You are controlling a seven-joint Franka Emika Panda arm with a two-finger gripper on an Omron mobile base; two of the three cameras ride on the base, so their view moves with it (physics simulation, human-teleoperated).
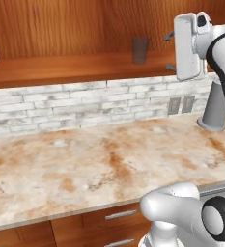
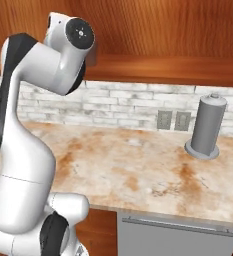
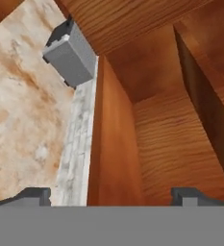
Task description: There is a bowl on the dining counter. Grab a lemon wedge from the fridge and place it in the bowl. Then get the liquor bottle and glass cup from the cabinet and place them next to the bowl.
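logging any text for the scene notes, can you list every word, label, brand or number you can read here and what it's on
There is no readable text.
Glass cup on the cabinet shelf: plain, no label.
Grey paper towel roll on the counter: no print.
Wall outlets in the brick backsplash: blank plates.
Open gripper, seen in the hand view: no marking.

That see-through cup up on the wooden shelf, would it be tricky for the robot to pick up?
Probably a bit. The glass cup looks smooth-walled, so it may slip between the fingers. It stands tall and narrow on the shelf, so a sideways nudge might tip it. If it is real glass, a fall could break it.
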